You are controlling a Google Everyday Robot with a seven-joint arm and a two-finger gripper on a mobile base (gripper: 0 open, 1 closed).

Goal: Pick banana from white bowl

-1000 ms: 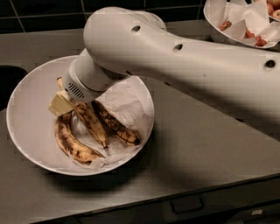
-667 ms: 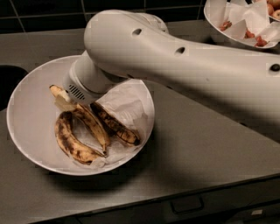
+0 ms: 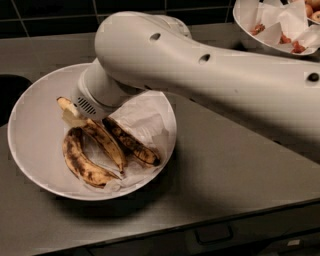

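A grey counter [image 3: 225, 170] is seen under a dark tiled wall [image 3: 50, 15]. The big white robot arm [image 3: 210, 75] is stretched across from the right, and much of the white bowl [image 3: 35, 130] is covered by it. A smaller white bowl [image 3: 250, 20] with red bits [image 3: 297, 47] is set well apart at the top right.

Crumpled white paper [image 3: 145, 120] is spread inside the white bowl, and three bananas are laid on it. The banana [image 3: 105, 142] is placed in the middle, between a shorter curved banana [image 3: 80, 162] and a darker banana [image 3: 132, 145].

The gripper [image 3: 74, 118] is lowered at the banana's upper end, tucked under the wrist. It is closed. A second ago a pale block looked larger there; the banana's tip is still seen beyond it. The other two bananas are unmoved.
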